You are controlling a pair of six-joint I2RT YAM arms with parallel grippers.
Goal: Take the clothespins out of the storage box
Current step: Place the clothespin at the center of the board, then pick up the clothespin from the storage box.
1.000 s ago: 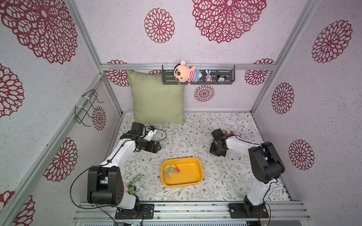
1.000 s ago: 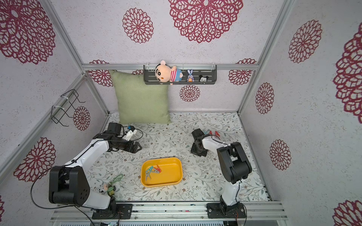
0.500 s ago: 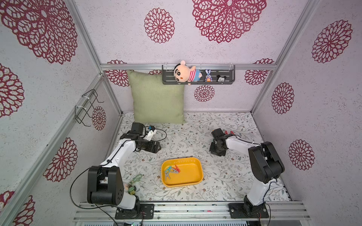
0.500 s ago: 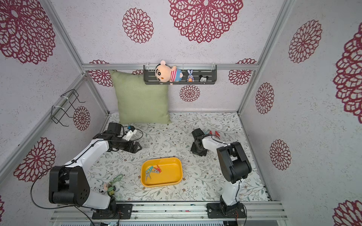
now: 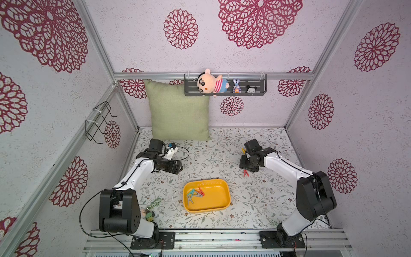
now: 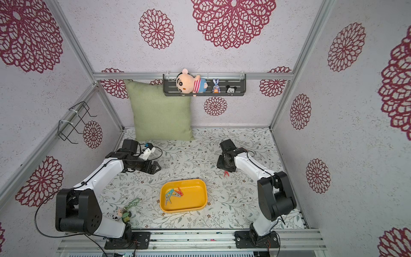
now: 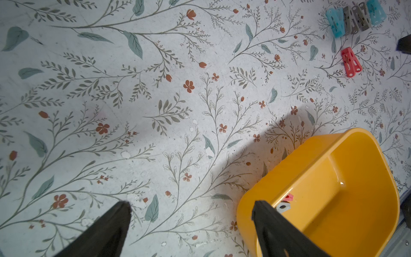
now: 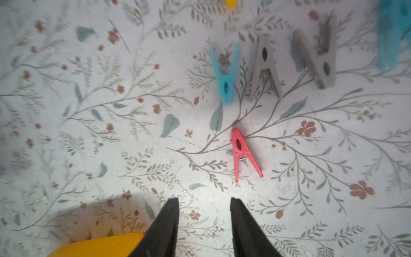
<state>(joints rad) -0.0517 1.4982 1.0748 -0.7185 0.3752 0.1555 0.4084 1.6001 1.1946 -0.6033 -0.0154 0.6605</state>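
Clothespins are still left in the storage box: a small bunch in teal, grey and red is seen at its left end in both top views.

1 red clothespin is now laid flat on the table, just behind the box's right far corner. 1 second ago it could not be seen there, and the right gripper was clenched over that spot. Now its jaws are parted and nothing is held between them, so the red clothespin has been let go. It lies just ahead of the fingertips and is not touched by them.

Farther behind the box, teal and grey clothespins are set out side by side, 4 in all, so at least 5 are already out.

The left gripper is held up behind the box's left side, well apart from it. It is spread wide and nothing is in it.

So 1 more drop is done. The bunch in the box is what is left, and a trip back to the box is likely needed next.
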